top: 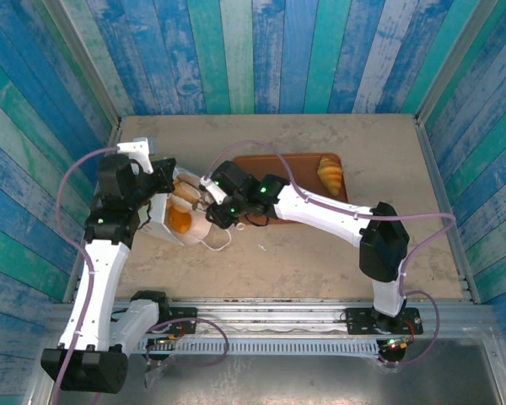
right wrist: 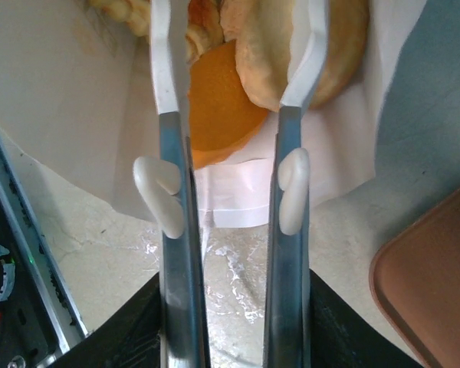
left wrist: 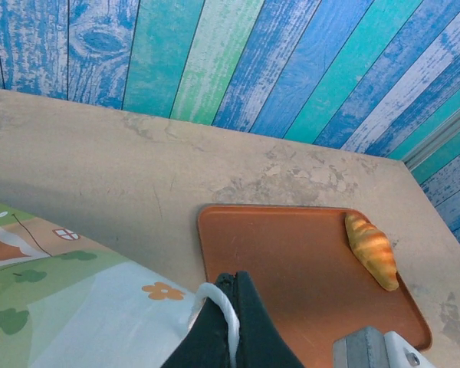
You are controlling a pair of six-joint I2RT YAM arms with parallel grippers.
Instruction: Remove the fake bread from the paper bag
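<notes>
Right gripper [right wrist: 238, 31]: jaws half open astride a pale pastry [right wrist: 264, 65] inside the paper bag [right wrist: 61, 115]. Centre it between them, then close gently. Left gripper [left wrist: 228, 326] clamps the bag handle [left wrist: 215, 295].

The left arm [top: 97, 274] and the right arm [top: 320, 209] share one build: white shells on the links, black housings at the joints, a small green light [top: 104, 221] on each. A lavender cable [top: 61, 198] loops along each arm. The right gripper [right wrist: 234, 69] has black shoulders and long grey metal jaws, capped in white plastic with a rounded white nub on each.
</notes>
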